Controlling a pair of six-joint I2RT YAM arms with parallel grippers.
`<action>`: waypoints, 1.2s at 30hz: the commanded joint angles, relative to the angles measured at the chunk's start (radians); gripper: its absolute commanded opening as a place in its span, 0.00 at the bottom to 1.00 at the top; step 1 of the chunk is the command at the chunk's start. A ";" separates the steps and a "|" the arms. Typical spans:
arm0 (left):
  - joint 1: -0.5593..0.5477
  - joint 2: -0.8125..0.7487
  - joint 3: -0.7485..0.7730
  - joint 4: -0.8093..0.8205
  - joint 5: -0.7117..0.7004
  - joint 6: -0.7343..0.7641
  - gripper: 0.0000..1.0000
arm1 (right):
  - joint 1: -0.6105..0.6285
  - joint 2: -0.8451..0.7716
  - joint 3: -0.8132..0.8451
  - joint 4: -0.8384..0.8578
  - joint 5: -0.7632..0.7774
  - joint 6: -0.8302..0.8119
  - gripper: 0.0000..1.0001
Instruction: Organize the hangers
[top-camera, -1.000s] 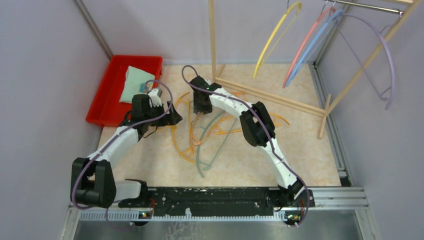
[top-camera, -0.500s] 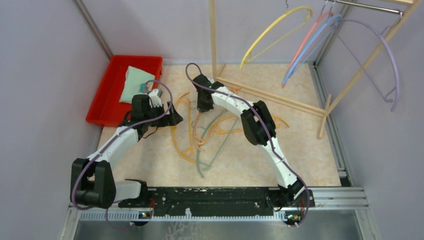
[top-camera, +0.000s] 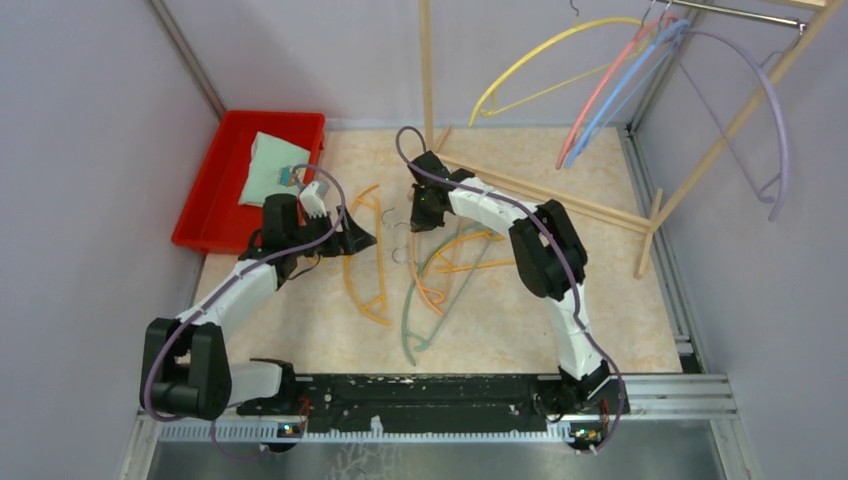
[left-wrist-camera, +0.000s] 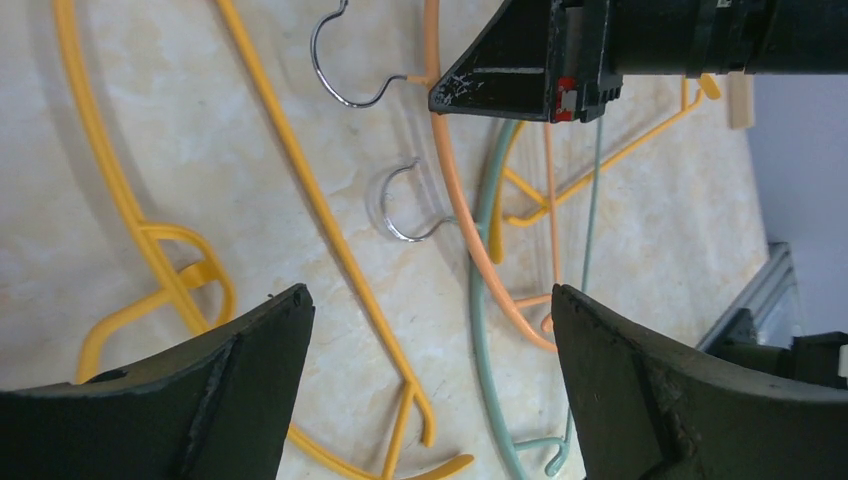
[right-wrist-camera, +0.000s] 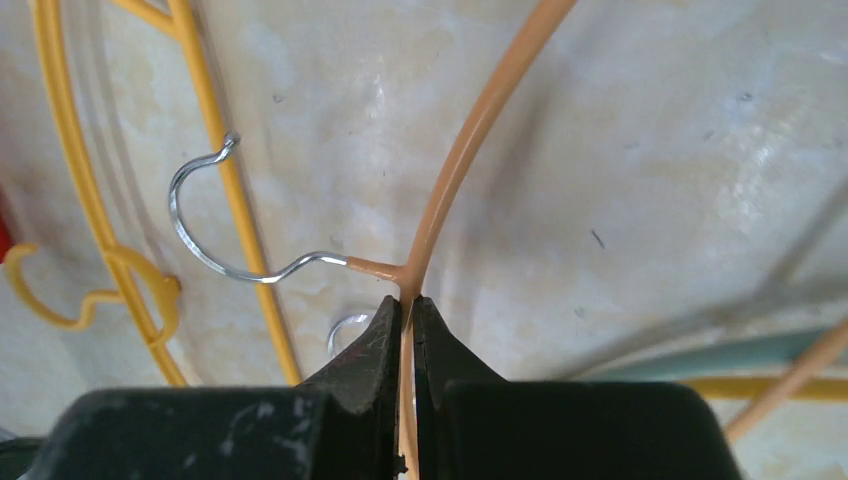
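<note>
Marbled tabletop (top-camera: 620, 320) strewn with hangers (right-wrist-camera: 448, 180) — lavender walls (top-camera: 90, 150).

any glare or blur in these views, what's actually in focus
Top external: even, soft light, no hard shadows, loose hangers look thin and soft. Left wrist: hangers crisp, the open left gripper is dark and low in detail. Right wrist: orange hanger sharp where the right gripper jaws pinch it, hook glints, green hanger at the edge is blurred.

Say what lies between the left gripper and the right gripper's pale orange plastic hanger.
Left wrist view: a yellow plastic hanger and a metal hook.
</note>
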 joint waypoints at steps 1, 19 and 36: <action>0.002 -0.008 -0.107 0.227 0.148 -0.120 0.93 | -0.012 -0.184 -0.051 0.106 -0.057 0.035 0.00; -0.011 0.181 -0.040 0.501 0.148 -0.269 0.94 | 0.036 -0.245 -0.125 0.119 -0.121 0.019 0.00; -0.105 0.383 0.088 0.609 0.147 -0.343 0.66 | 0.046 -0.242 -0.068 0.061 -0.166 -0.039 0.00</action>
